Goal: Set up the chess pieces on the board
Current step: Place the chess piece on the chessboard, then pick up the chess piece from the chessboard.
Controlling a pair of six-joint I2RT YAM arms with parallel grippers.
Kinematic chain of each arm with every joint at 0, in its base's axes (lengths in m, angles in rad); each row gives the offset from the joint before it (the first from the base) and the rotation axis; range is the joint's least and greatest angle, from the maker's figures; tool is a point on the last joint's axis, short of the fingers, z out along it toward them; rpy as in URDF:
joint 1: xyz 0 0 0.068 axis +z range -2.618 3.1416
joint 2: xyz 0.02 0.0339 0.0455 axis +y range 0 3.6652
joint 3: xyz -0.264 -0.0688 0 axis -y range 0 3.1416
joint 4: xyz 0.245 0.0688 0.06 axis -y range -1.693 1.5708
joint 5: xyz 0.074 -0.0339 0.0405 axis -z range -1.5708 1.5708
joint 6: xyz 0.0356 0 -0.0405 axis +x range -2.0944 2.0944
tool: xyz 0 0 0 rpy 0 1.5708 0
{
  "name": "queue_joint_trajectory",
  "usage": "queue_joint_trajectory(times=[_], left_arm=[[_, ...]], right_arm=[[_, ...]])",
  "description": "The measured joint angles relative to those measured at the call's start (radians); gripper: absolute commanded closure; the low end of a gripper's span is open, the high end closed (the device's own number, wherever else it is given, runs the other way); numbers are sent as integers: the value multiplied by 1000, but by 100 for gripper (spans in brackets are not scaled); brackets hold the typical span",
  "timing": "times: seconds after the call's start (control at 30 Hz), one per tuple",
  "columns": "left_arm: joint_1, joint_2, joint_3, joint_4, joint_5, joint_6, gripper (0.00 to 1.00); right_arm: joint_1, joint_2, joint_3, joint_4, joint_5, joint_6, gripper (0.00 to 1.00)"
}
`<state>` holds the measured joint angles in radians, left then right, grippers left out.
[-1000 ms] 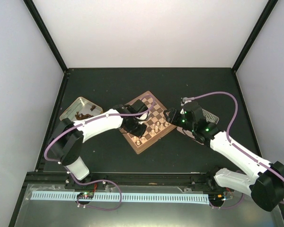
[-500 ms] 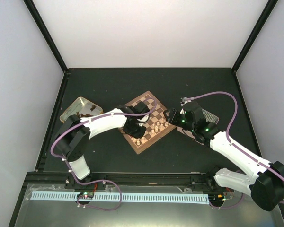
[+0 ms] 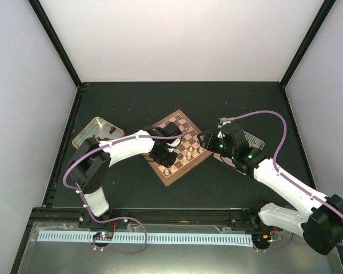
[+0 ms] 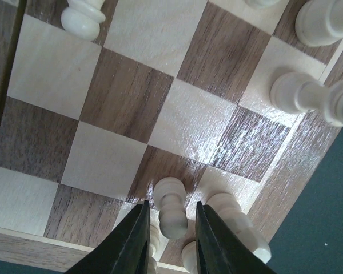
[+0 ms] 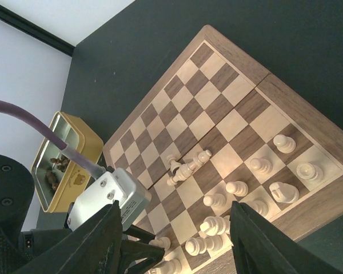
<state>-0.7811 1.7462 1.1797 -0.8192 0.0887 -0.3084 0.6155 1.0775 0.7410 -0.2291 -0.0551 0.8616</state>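
Our left arm's elbow has drawn in. Left fingers [image 4: 171,205] straddle a cream pawn [image 4: 170,212] one row in from the board's [image 4: 188,120] edge, narrowly parted, grip unclear. We centre before squeezing. Right fingers [image 5: 174,206] gape, empty.

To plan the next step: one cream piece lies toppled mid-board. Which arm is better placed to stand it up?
Probably right. The right gripper hangs open near the board, toppled piece in view; the left gripper is low near the board edge, fingers flanking another piece.
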Motion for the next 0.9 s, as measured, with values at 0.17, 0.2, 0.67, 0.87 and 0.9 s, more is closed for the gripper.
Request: queue_joint_trajectory(times=[0.17,0.2,0.67,0.87,0.9], left_arm=[[0,5,45,-8,-1,0,67],[0,5,61,-11,-3,0,65],[3,67,221,-11,-65,30,55],[25,160,247,-3,-90,47,59],[29,166,247,-2,-92,48,59]], right_arm=[[0,0,0,0,0,0,47],[0,0,0,0,0,0,47],[0,-15,-3,-7,26,-5,47],[0,-35,-15,-17,37,-8,47],[0,-37,-17,-19,38,-8,47]])
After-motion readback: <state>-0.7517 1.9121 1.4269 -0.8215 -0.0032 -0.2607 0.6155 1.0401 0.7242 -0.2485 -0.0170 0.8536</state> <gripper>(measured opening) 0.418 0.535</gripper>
